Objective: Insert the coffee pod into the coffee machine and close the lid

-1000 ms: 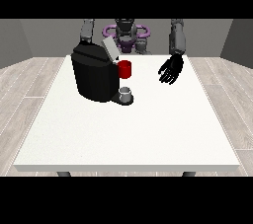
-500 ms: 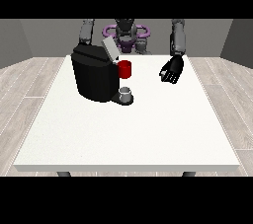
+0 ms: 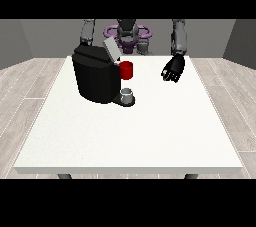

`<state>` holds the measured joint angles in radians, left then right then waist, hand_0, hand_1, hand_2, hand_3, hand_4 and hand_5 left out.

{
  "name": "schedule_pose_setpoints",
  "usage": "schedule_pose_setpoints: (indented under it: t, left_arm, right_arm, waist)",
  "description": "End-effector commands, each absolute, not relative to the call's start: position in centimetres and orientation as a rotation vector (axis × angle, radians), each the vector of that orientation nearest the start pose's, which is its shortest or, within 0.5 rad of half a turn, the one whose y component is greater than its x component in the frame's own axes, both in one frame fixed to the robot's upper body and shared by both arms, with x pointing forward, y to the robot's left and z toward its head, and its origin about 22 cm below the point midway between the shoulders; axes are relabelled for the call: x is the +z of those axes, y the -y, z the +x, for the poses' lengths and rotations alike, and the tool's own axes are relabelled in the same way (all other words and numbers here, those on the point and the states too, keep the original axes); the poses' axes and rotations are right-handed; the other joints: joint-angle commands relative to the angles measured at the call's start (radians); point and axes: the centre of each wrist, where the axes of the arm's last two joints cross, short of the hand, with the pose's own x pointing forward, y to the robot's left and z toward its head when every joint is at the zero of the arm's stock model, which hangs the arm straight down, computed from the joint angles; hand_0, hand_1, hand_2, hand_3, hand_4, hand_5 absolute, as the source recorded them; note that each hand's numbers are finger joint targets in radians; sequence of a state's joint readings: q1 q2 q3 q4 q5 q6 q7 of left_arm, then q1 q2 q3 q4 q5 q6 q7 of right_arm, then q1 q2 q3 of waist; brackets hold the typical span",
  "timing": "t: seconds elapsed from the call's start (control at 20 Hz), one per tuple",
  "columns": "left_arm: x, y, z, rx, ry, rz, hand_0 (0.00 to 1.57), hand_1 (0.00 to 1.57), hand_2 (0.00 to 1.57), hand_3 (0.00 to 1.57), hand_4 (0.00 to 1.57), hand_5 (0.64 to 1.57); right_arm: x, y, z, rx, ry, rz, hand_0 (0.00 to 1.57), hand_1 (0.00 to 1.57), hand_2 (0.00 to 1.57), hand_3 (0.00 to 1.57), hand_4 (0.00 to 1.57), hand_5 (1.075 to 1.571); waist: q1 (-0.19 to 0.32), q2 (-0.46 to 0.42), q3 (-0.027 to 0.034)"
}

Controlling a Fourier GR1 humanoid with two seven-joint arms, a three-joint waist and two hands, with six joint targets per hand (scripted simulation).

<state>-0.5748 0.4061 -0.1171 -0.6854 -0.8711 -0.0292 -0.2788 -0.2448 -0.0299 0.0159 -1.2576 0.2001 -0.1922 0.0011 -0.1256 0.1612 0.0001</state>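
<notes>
The black coffee machine (image 3: 96, 78) stands on the white table (image 3: 130, 136), left of the middle. Its grey lid (image 3: 111, 49) sticks up at a slant over the top. A red thing at the machine (image 3: 126, 70) shows on its right side. Below that, a small grey thing (image 3: 128, 94) sits on the machine's base. The hand at the view's right (image 3: 174, 68) hovers over the table's far right part, well apart from the machine, with relaxed fingers hanging down and nothing in them. The arm at the view's left (image 3: 88, 32) runs down behind the machine, which hides its hand.
The robot's torso (image 3: 127, 33) stands behind the table's far edge. Bare table top stretches from the machine to the near edge and to the right edge.
The grey lid is in the same place as before. The hand at the view's right has barely shifted.
</notes>
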Motion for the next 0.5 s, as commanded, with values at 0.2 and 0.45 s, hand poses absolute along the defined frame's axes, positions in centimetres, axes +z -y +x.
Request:
schedule_pose_setpoints:
  t: [0.2, 0.45]
  left_arm:
    - [1.5, -30.8, 37.9, -1.191, 1.362, 0.530, 1.45, 1.45, 1.43, 1.36, 0.52, 1.571]
    - [3.3, -27.6, 39.1, -1.274, 1.302, 0.406, 1.38, 1.38, 1.38, 1.33, 0.49, 1.571]
  right_arm:
    - [-3.7, 22.0, 29.1, 0.117, 1.457, -0.298, 0.00, 0.00, 0.00, 0.00, 0.00, 1.571]
    - [-4.6, 22.4, 28.8, 0.140, 1.391, -0.271, 0.00, 0.00, 0.00, 0.00, 0.00, 1.571]
  waist:
    - [0.028, -0.047, -0.0002]
    - [0.040, -0.135, 0.0000]
